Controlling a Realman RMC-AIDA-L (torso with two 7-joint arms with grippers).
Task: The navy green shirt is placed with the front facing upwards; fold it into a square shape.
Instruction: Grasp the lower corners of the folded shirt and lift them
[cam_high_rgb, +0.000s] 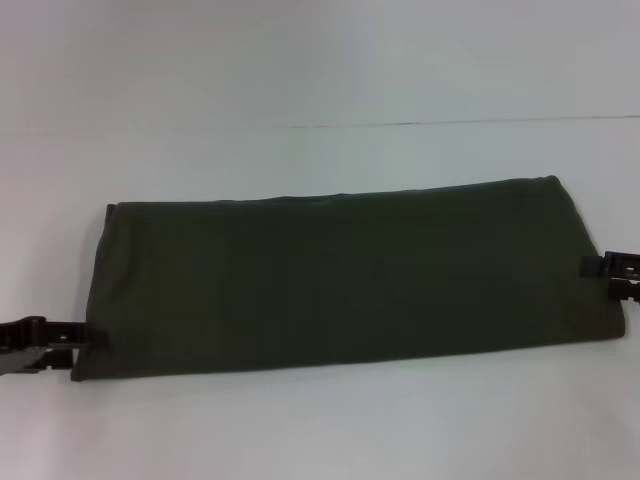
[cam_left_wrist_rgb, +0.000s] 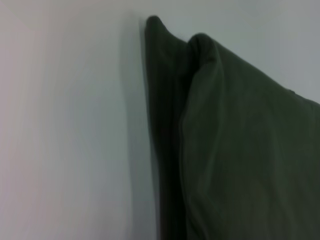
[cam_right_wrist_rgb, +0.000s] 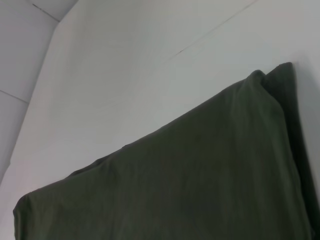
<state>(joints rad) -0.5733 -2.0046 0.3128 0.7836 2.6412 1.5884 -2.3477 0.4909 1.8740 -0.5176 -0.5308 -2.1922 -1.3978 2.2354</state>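
Navy green shirt (cam_high_rgb: 340, 280): long folded band on white table (cam_high_rgb: 320, 60); soft, light, limp. Grip the end edges. Left gripper (cam_high_rgb: 45, 345), right gripper (cam_high_rgb: 620, 272) at ends; finger state indiscernible.

Dark olive green on pale grey-white

The navy green shirt (cam_high_rgb: 340, 275) is one plain dark olive green all over, with no print or pattern on the side that shows; in the left wrist view its folded edge looks nearly black-green in shadow. The bench (cam_high_rgb: 320, 70) is a plain pale grey-white, crossed by a thin dark seam line. The left gripper (cam_high_rgb: 45, 340) and the right gripper (cam_high_rgb: 620, 272) are black.
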